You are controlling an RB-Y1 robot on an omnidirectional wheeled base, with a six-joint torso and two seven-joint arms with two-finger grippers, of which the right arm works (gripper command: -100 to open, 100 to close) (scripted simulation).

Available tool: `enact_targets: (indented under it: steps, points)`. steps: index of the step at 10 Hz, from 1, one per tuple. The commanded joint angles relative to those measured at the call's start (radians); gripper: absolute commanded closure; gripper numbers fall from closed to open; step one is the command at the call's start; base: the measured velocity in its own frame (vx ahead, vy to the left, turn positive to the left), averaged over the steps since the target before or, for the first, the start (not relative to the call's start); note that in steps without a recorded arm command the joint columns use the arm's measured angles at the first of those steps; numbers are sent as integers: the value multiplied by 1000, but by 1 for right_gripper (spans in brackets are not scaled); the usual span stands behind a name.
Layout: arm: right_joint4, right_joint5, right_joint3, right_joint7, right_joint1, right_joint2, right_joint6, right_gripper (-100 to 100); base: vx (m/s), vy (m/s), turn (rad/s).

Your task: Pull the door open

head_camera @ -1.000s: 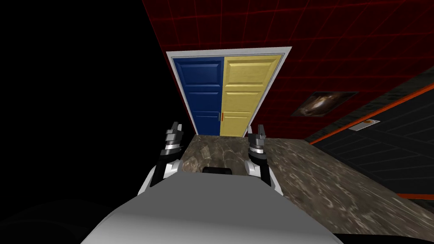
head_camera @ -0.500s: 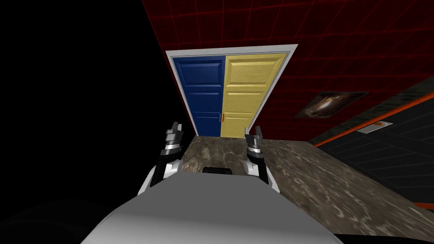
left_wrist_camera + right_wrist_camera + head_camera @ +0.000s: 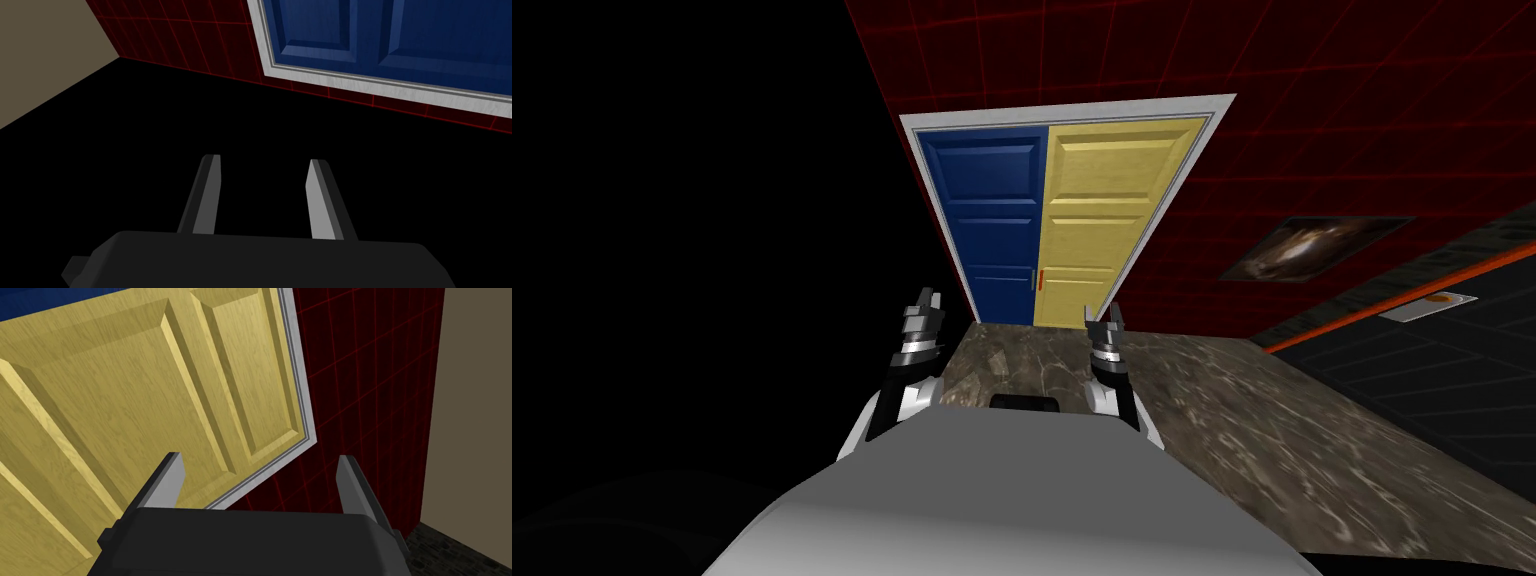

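Door dead ahead at the far edge of the floor: blue leaf on the left, yellow leaf on the right, both shut inside a pale frame in the red wall, with a small red handle low at the seam. I've edged nearer over the last second, so the frame looms wider. Right end effector has swung inward and twisted, and now faces the yellow leaf, fingers spread wide, gripping nothing, touching nothing. Left end effector hasn't budged: fingers parted, empty, aimed at the black area beside the blue leaf's frame.
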Motion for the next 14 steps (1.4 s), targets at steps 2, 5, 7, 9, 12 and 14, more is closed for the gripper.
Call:
enact_targets:
  steps: [2, 5, 7, 9, 12, 14]
  points:
    - [50, -24, 6, -59, -12, -13, -6, -100, 99, 23, 21]
    - [112, -52, 16, -128, -25, -28, -14, -100, 97, 37, 24]
    - [154, -71, 22, -175, -33, -37, -20, -100, 106, 16, 23]
    - [198, -91, 29, -224, -42, -47, -26, -100, 88, 14, 28]
    - [264, -121, 40, -298, -56, -61, -34, -100, 113, 31, 27]
    - [309, -142, 47, -348, -66, -71, -40, -100, 93, 22, 22]
